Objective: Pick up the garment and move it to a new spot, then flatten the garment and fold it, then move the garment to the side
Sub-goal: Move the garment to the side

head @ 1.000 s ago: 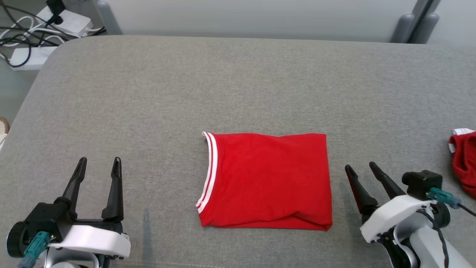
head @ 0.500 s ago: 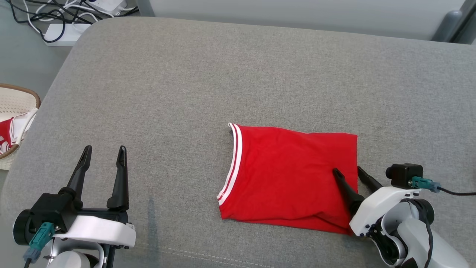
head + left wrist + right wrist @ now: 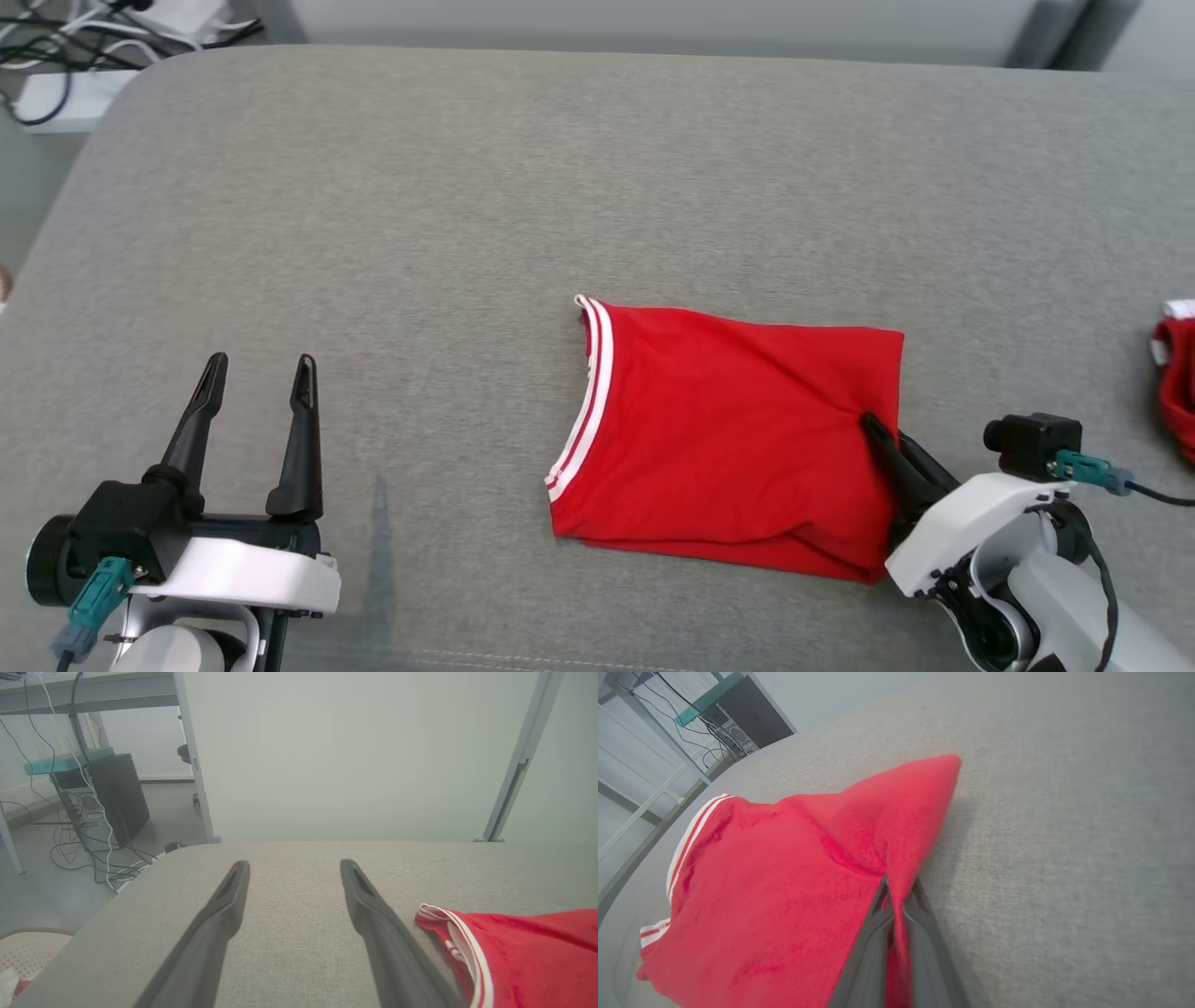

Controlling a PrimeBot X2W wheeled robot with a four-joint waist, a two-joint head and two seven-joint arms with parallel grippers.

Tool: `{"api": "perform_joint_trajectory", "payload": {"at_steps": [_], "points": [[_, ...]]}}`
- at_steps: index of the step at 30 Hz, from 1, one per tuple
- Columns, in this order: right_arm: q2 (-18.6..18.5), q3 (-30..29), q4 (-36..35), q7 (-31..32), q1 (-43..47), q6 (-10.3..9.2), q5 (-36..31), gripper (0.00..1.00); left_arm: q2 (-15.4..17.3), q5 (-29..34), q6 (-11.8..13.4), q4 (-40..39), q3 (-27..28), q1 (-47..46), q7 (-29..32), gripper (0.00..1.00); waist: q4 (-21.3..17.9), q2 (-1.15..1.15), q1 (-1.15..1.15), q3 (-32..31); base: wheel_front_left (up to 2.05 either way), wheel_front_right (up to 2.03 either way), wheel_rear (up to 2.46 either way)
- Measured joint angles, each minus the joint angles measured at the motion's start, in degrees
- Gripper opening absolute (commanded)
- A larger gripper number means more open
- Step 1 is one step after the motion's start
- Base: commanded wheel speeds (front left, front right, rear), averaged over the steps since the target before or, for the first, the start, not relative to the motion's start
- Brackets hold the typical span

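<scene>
Mostly grey cushion (image 3: 560,168) — garment (image 3: 728,439), cables (image 3: 105,870).

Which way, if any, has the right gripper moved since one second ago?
Yes: the right gripper moved left, from beside the garment onto its right edge; jaws shut there.

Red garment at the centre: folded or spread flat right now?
Folded. The red garment lies as a compact rectangle with doubled layers along its near edge; the right gripper is shut on its right edge.

Right hand (image 3: 882,429) pinched — left hand (image 3: 260,362) spread.
</scene>
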Motion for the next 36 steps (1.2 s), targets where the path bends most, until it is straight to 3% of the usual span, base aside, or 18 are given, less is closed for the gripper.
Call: {"api": "perform_joint_trajectory", "payload": {"at_steps": [10, 22, 28, 36], "points": [[-1.24, 0.1, -4.95, -1.56, 2.78, 0.0, 0.25, 0.0, 1.54, 0.66, 0.11, -1.94, 0.01, -1.64, 1.69, 1.0, -10.88, 0.0, 0.0, 1.13, 0.0, 0.0, 0.0], [-2.88, -3.61, -8.32, -2.08, 5.72, 0.0, -0.8, 0.0, 5.73, 2.24, 1.18, -5.63, 0.21, -2.41, 5.97, 1.0, -26.21, 0.0, 0.0, 2.96, 0.0, 0.0, 0.0], [-4.39, -3.42, -8.91, -2.47, 3.57, 0.0, -2.45, 0.0, 5.99, 3.25, 1.67, -6.64, -0.22, -2.81, 7.15, 1.0, -29.59, 0.0, 0.0, 3.63, 0.0, 0.0, 0.0], [-5.86, 2.18, -11.57, 1.47, -13.08, 0.0, -5.25, 0.0, 7.08, 3.26, 2.09, -7.02, -0.02, -3.61, 8.17, 1.0, -31.65, 0.0, 0.0, 5.09, 0.0, 0.0, 0.0]]}}
